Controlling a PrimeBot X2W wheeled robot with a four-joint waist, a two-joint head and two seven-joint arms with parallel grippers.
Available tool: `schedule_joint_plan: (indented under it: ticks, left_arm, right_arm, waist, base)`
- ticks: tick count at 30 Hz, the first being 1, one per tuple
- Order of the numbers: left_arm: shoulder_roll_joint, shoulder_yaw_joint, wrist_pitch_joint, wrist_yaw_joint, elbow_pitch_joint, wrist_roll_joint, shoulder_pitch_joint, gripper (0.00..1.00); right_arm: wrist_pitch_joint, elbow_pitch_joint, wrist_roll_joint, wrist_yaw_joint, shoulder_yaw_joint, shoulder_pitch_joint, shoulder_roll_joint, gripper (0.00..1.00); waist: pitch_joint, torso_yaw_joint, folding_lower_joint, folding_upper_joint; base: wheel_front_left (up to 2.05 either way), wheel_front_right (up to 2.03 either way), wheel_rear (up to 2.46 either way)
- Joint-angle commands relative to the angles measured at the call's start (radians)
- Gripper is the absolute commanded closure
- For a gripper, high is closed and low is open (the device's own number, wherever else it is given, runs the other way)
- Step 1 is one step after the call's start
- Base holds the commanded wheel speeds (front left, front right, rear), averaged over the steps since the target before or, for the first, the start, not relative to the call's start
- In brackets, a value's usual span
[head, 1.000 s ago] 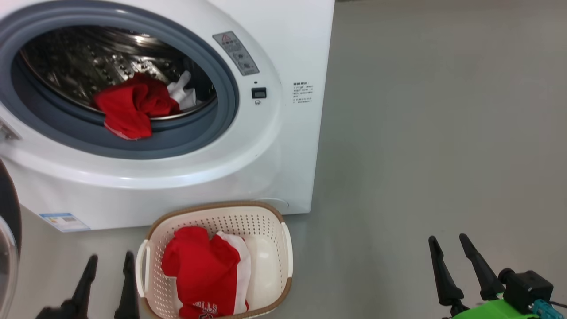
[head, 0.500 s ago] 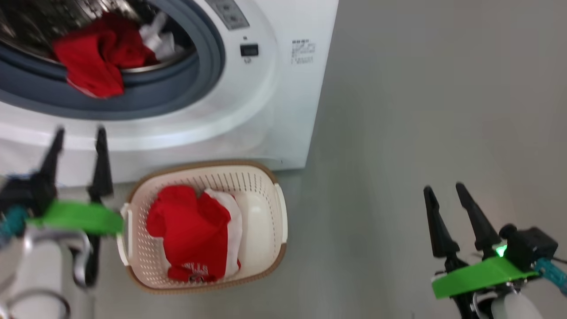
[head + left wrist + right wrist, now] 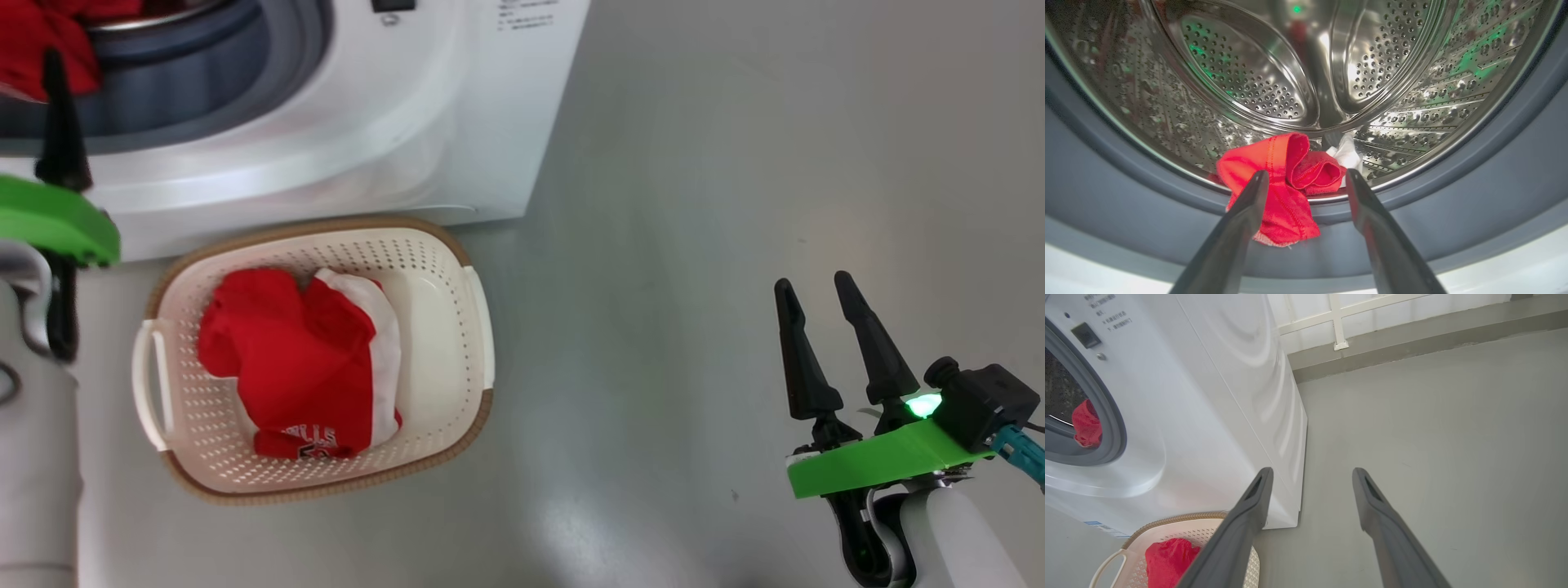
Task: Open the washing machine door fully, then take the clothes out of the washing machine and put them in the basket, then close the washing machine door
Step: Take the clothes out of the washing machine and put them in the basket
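Your left end effector (image 3: pixel 1306 173), fingers spread and empty, sits just short of a crumpled red garment (image 3: pixel 1286 204) draped over the grey rubber gasket (image 3: pixel 1106 196). Beyond it gleams the perforated steel drum (image 3: pixel 1249 81). Your right end effector (image 3: pixel 812 282), also spread, hangs over the floor (image 3: pixel 694 204). Well to its left, the perforated cream basket (image 3: pixel 445 269) holds a red-and-white garment (image 3: pixel 294 359) whose lettering is unreadable.

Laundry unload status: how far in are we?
Done: the washing machine stands open, and one red garment lies in the basket.
In hand: the left pincer, open, points at a second red garment draped over the drum lip, not gripping it. The right pincer is open above the floor.
Left: that garment, the white piece beside it, then shutting the machine.
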Motion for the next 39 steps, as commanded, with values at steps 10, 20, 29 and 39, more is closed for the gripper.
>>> schedule_joint_plan:
  ticks: [10,20,29,39]
  left_arm:
    - [0.106,0.013,-0.005,0.029,0.188,0.026,-0.226,0.0]
    - [0.155,-0.006,-0.005,0.053,0.273,0.043,-0.342,0.0]
    - [0.184,-0.019,-0.005,0.078,0.324,0.049,-0.371,0.55]
    - [0.157,0.01,-0.005,0.06,0.235,0.0,-0.313,1.0]
  right_arm:
    - [-0.006,-0.041,0.014,0.006,0.033,-0.03,-0.003,0.0]
    - [-0.006,-0.044,0.023,0.006,0.056,-0.041,-0.003,0.0]
    - [-0.006,-0.044,0.032,0.006,0.07,-0.052,-0.003,0.0]
    - [-0.006,-0.034,0.026,0.006,0.059,-0.051,-0.003,0.0]
  waist:
    - [0.093,-0.039,0.0,-0.0001]
    - [0.132,-0.07,0.0,-0.0001]
    - [0.14,-0.087,0.0,-0.0001]
    - [0.108,-0.07,0.0,-0.0001]
  base:
    - [0.0,0.0,0.0]
    - [0.0,0.0,0.0]
    - [0.0,0.0,0.0]
    - [0.0,0.0,0.0]
